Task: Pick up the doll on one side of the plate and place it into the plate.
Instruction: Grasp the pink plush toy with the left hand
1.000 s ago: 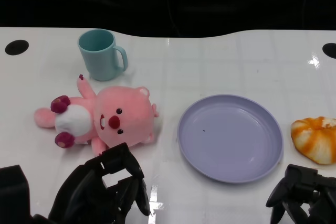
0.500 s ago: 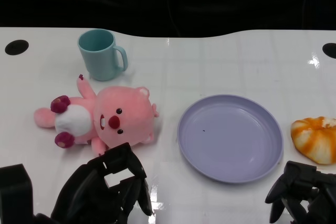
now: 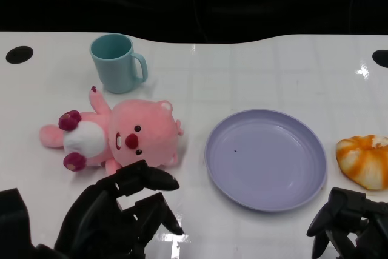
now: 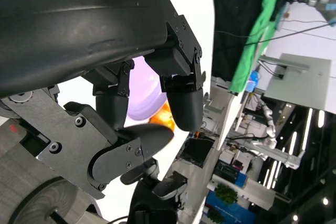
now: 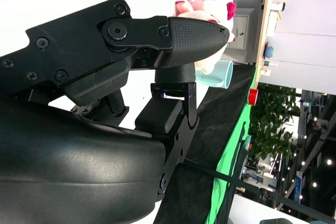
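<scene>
Pink and untouched, the doll (image 3: 115,136) lies on its back on the table left of the purple plate (image 3: 265,159), while the left hand (image 3: 118,216) has just spread its empty fingers toward it. That opening suggests a grasp is being prepared. The right hand (image 3: 348,222) waits low near the plate, fingers curled in on nothing.

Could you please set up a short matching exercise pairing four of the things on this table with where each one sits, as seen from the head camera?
Things:
1. cup
2. doll
3. plate
4. bun

Places:
A. far side of the table, behind the doll
B. near the table's right edge, beside the plate
C. middle of the table, holding nothing
D. lying just beyond the left hand

Pairs: 1-A, 2-D, 3-C, 4-B
</scene>
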Available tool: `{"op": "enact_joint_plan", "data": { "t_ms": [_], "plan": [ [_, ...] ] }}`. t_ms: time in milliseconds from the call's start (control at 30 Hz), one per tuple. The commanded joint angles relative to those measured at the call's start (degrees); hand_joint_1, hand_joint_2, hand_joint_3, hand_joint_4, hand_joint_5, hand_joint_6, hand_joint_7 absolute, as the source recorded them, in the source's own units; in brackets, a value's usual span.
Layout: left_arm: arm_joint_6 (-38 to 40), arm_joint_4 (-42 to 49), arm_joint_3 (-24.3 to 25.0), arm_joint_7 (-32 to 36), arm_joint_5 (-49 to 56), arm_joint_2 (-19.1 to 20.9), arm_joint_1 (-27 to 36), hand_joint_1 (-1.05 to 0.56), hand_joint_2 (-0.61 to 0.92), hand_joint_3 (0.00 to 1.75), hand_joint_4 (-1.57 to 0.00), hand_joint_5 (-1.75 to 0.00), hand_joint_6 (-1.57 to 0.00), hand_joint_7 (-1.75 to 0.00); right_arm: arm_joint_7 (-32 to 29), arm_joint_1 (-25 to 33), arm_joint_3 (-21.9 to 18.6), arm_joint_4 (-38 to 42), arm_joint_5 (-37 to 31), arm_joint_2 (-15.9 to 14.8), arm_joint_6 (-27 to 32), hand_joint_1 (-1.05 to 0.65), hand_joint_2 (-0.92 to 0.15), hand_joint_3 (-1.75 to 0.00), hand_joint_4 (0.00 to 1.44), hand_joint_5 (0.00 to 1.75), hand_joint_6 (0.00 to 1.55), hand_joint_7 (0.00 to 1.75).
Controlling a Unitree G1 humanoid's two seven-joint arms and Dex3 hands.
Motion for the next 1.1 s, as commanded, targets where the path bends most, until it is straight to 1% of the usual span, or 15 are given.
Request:
{"op": "enact_joint_plan", "data": {
  "t_ms": [33,133,167,267,333,367,433,467,533,667,767,900,967,1100],
  "plan": [
    [-3.3,-1.5,1.2,-0.9,1.2,1.5,0.1,-0.4,0.83,0.36,-0.59,-1.03,-0.75,-0.36,0.1,0.2,-0.8,-0.8,0.6,-0.6,-0.4,-0.81,-0.88,-0.5,0.93,1.48,0.89,1.16],
    [-2.9,-2.8,2.4,-1.1,0.0,2.4,-0.4,-0.44,0.88,0.18,-0.54,-0.92,-0.71,-0.22,0.1,0.3,-0.6,-0.7,0.3,-0.5,-0.8,-0.82,-0.91,-0.45,0.92,1.48,0.87,1.18],
    [-3.9,-3.2,2.8,-1.0,0.8,2.9,-0.6,-0.47,0.89,0.14,-0.52,-0.89,-0.69,-0.18,0.1,0.5,-0.5,-1.0,0.7,-0.4,-0.3,-0.82,-0.91,-0.43,0.92,1.48,0.87,1.19],
    [-8.0,-3.2,3.3,-1.1,4.5,4.6,-1.0,-0.54,0.92,0.08,-0.43,-0.85,-0.61,-0.1,-0.2,0.7,-0.3,-1.5,0.6,-0.1,0.0,-0.81,-0.9,-0.43,0.93,1.48,0.89,1.16],
    [-10.5,-3.1,3.5,-1.3,6.7,6.0,-1.4,-0.56,0.92,0.07,-0.39,-0.83,-0.58,-0.08,-0.3,0.6,-0.3,-1.5,0.4,0.0,-0.3,-0.81,-0.9,-0.45,0.92,1.48,0.89,1.17],
    [-11.7,-3.2,3.6,-1.4,7.9,6.9,-1.7,-0.59,0.92,0.08,-0.31,-0.79,-0.52,-0.05,-0.4,0.5,-0.4,-1.4,0.3,0.1,-0.3,-0.81,-0.87,-0.5,0.92,1.49,0.89,1.17],
    [-15.3,-3.4,4.1,-0.7,11.7,8.7,-2.8,-0.61,0.92,0.09,-0.25,-0.75,-0.48,-0.02,-0.5,0.4,-0.4,-1.3,0.3,0.1,-0.1,-0.81,-0.84,-0.57,0.92,1.49,0.89,1.17],
    [-16.3,-3.3,4.1,-0.5,12.6,9.0,-3.0,-0.62,0.92,0.08,-0.23,-0.74,-0.47,-0.02,-0.5,0.3,-0.4,-1.3,0.3,0.0,-0.1,-0.81,-0.83,-0.58,0.92,1.49,0.89,1.17],
    [-17.6,-3.8,4.6,1.0,16.5,10.9,-4.2,-0.67,0.92,0.07,-0.18,-0.71,-0.45,-0.01,-0.5,0.2,-0.4,-1.2,0.5,0.1,0.0,-0.81,-0.83,-0.59,0.93,1.49,0.89,1.17],
    [-19.7,-5.3,5.4,4.7,26.6,14.8,-6.4,-0.72,0.92,0.06,-0.09,-0.67,-0.4,0.0,-0.2,0.1,-0.3,-1.0,1.0,0.3,0.3,-0.81,-0.82,-0.6,0.93,1.49,0.89,1.17],
    [-20.2,-7.1,6.0,7.8,37.6,19.6,-8.7,-0.69,0.91,0.03,-0.01,-0.61,-0.33,0.0,-0.5,0.1,-0.4,-0.9,0.7,0.3,0.3,-0.81,-0.82,-0.59,0.93,1.5,0.89,1.17],
    [-19.5,-7.6,5.4,10.9,46.6,22.6,-10.3,-0.69,0.91,0.02,-0.01,-0.58,-0.32,0.0,-0.8,0.3,-0.4,-1.2,0.3,0.4,0.2,-0.8,-0.83,-0.59,0.93,1.51,0.88,1.19],
    [-19.3,-7.2,4.9,12.2,51.1,23.9,-11.1,-0.7,0.92,0.03,0.0,-0.53,-0.29,0.0,-0.7,0.4,-0.3,-1.2,0.4,0.4,0.1,-0.8,-0.82,-0.6,0.92,1.52,0.88,1.2],
    [-18.6,-5.5,3.5,13.7,58.8,26.1,-12.8,-0.69,0.88,0.01,0.0,-0.48,-0.28,0.0,-0.7,0.4,-0.2,-1.7,0.5,0.3,1.0,-0.8,-0.81,-0.62,0.92,1.52,0.88,1.2]
  ]
}}
